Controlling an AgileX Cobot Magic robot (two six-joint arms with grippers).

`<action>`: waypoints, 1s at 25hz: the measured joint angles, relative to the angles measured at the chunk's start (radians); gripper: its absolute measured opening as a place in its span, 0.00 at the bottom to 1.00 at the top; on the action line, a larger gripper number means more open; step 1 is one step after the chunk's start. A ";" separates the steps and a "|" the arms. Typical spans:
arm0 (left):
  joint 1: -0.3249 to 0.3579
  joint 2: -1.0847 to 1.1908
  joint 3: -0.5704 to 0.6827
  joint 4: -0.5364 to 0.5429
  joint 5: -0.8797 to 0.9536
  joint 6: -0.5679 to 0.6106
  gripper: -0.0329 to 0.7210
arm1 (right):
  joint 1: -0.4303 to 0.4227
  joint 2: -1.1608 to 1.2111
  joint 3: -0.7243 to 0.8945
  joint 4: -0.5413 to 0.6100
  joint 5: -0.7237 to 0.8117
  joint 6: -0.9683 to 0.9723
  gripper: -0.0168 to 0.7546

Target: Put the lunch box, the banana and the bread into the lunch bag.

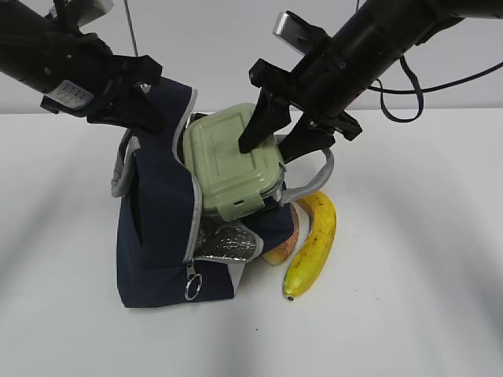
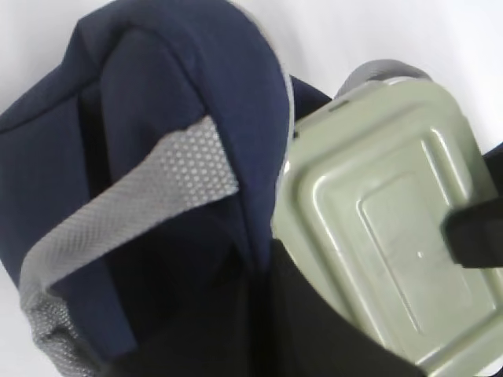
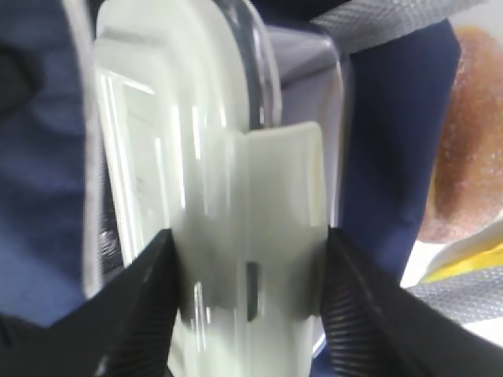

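1. Nearest me, the banana (image 1: 312,243) lies on the white table (image 1: 424,275) just right of the lunch bag (image 1: 161,236); curved, yellow with brown specks, dark at the tip.
2. The bread (image 1: 287,245) sits tucked between banana and bag, golden-brown and rounded; I see only part of it.
3. The bag stands with its mouth agape; navy fabric, grey webbing handles, a metal ring pull (image 1: 192,287) at the front, crinkled silver foil lining showing.
4. The lunch box (image 1: 234,161) rests tilted in the bag's mouth, partly inside; pale green lid with rounded corners, clear glass body.
5. My right gripper (image 1: 273,135) has its fingers clamped on the box's edge, one on the lid, one on the outer side of the latch.
6. My left gripper (image 1: 149,110), farthest back, pinches the bag's upper flap; its fingers are drawn tight together.
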 joint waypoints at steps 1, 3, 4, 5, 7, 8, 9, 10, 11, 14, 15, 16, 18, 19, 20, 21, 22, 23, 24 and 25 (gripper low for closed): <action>0.000 0.000 0.000 -0.001 0.000 0.000 0.04 | 0.001 0.004 -0.013 -0.016 0.000 0.017 0.51; 0.000 0.000 0.000 -0.003 0.000 0.000 0.04 | 0.008 0.016 -0.028 -0.038 0.004 0.038 0.51; 0.000 0.000 0.000 -0.003 -0.001 0.000 0.04 | 0.008 0.020 -0.034 -0.043 0.004 0.043 0.51; 0.000 0.000 0.000 -0.003 -0.001 0.001 0.04 | 0.016 0.025 -0.037 -0.042 0.004 0.045 0.51; 0.000 0.000 0.000 -0.003 -0.001 0.005 0.04 | 0.028 0.034 -0.046 -0.043 0.006 0.050 0.51; 0.000 0.000 0.000 -0.003 -0.001 0.007 0.04 | 0.037 0.039 -0.047 -0.043 0.006 0.051 0.51; 0.000 0.000 0.000 -0.003 -0.001 0.008 0.04 | 0.045 0.038 -0.048 -0.037 0.004 0.053 0.51; 0.000 0.000 0.000 -0.003 -0.001 0.008 0.04 | 0.051 0.041 -0.048 -0.024 0.004 0.053 0.51; 0.000 0.000 0.000 -0.003 -0.001 0.008 0.04 | 0.054 0.041 -0.048 -0.011 0.004 0.053 0.51; 0.000 0.000 0.000 -0.004 -0.003 0.010 0.04 | 0.056 0.047 -0.062 0.017 0.004 0.055 0.51; 0.000 0.000 0.000 -0.004 -0.005 0.010 0.04 | 0.056 0.049 -0.066 0.021 0.001 0.055 0.51; 0.000 0.000 0.000 -0.005 -0.005 0.010 0.04 | 0.056 0.051 -0.068 0.033 0.001 0.057 0.51; 0.000 0.000 0.000 -0.007 -0.006 0.011 0.04 | 0.056 0.051 -0.069 0.060 -0.003 0.057 0.51; 0.000 0.000 0.000 -0.007 -0.006 0.011 0.04 | 0.056 0.051 -0.069 0.073 -0.005 0.057 0.51; 0.000 -0.001 -0.001 -0.007 -0.009 0.011 0.04 | 0.056 0.053 -0.069 0.080 -0.009 0.057 0.51; 0.000 -0.001 -0.001 -0.007 -0.011 0.011 0.04 | 0.056 0.053 -0.069 0.087 -0.013 0.057 0.51; 0.000 -0.001 -0.001 -0.007 -0.014 0.011 0.04 | 0.056 0.055 -0.069 0.090 -0.017 0.057 0.51; 0.000 -0.001 -0.002 -0.007 -0.017 0.011 0.04 | 0.056 0.055 -0.069 0.093 -0.022 0.057 0.51; 0.000 -0.001 -0.002 -0.007 -0.018 0.011 0.04 | 0.056 0.055 -0.069 0.095 -0.027 0.057 0.51; 0.000 -0.001 -0.002 -0.007 -0.019 0.011 0.04 | 0.056 0.055 -0.069 0.097 -0.032 0.057 0.51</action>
